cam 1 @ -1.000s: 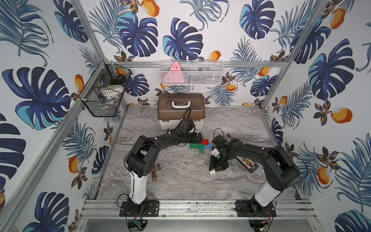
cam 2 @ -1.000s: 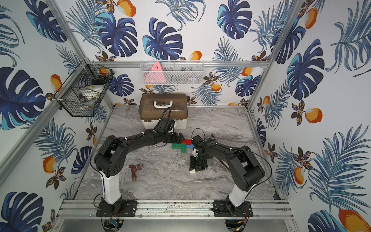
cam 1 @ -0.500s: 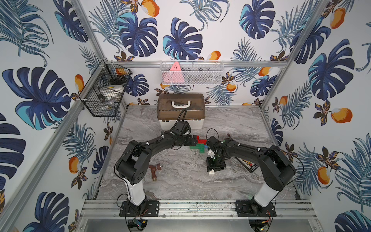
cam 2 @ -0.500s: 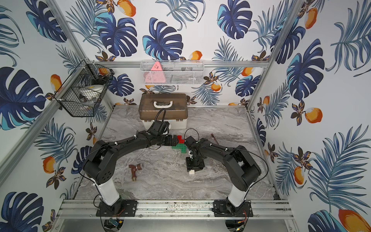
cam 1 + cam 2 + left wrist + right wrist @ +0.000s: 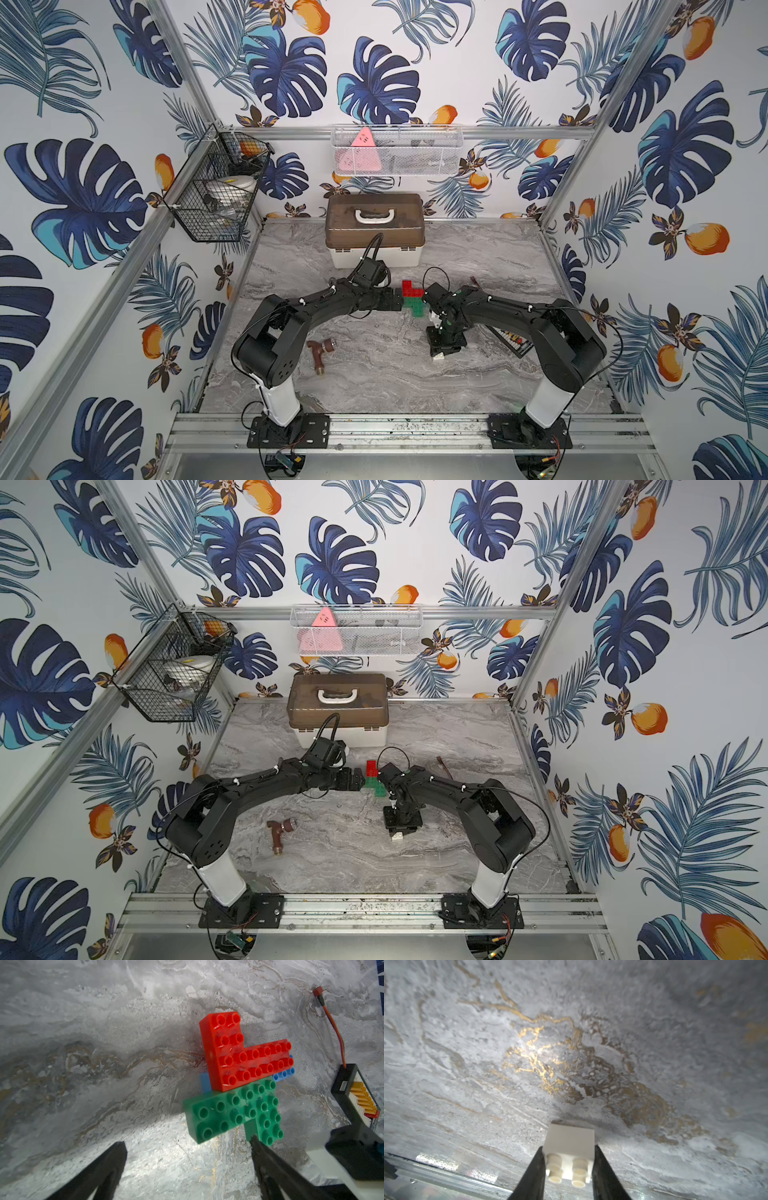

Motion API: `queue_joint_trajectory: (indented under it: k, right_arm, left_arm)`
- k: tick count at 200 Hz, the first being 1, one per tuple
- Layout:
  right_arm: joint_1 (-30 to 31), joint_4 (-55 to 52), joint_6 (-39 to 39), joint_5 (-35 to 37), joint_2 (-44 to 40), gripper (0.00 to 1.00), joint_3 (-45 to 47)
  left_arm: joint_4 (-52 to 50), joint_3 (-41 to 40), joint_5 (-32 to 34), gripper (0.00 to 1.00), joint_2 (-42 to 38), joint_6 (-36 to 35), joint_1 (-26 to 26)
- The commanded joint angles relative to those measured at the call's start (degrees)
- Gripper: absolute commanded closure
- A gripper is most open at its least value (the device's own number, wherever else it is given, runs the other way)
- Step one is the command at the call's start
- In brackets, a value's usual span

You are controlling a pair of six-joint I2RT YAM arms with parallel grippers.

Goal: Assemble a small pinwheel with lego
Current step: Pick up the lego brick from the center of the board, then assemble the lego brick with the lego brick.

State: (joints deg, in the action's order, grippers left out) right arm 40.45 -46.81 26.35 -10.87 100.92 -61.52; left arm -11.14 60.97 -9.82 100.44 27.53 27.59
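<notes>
Right fingers [image 5: 533,1174] clamped on a small white square studded plastic brick [image 5: 571,1142].
Held with studs turned sideways, low over the grey marbled table [image 5: 571,1043], near the unfinished cross of red, green and blue studded bricks [image 5: 413,299]; right wrist bent straight down. Left fingers [image 5: 104,1167] spread wide and empty, one tip right beside a green arm of the cross, left arm stretched low along the table. Well aside: black oblong board with coloured buttons [image 5: 509,343], brown pipe fitting [image 5: 319,355].

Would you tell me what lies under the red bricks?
A blue brick peeks out under the red bricks: studs at one end, a plain corner at another edge. The middle is covered, so whether that is one blue brick or two cannot be told.
</notes>
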Motion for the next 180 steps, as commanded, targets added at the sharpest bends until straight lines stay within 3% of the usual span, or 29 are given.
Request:
queue_joint_trajectory:
  k: [1, 56, 99, 150, 180]
  right_arm:
    - [0.16, -0.83, -0.28, 0.94, 0.8, 0.65, -0.35]
    - [-0.09, -4.47, -1.38, 2.28, -0.98, 0.65, -3.21]
    - [-3.35, -10.87, -4.19, 2.61, -0.48, 0.62, -16.25]
    - [-9.86, -14.33, -4.7, 0.15, 12.12, 0.62, -36.89]
    - [-10.59, -15.14, -3.11, -1.18, 20.45, 0.62, -46.56]
  left_arm:
    - [2.46, -1.0, 0.67, 0.01, -1.46, 2.12, -0.29]
    - [1.7, -2.22, 0.55, 0.01, -2.51, 3.3, -1.57]
    - [4.77, -4.83, -2.08, 0.01, -4.4, 8.3, -4.29]
    - [7.41, -6.19, -3.09, 0.02, -4.04, 9.76, -4.8]
    - [8.1, -7.29, -2.96, 0.02, -3.95, 9.97, -4.74]
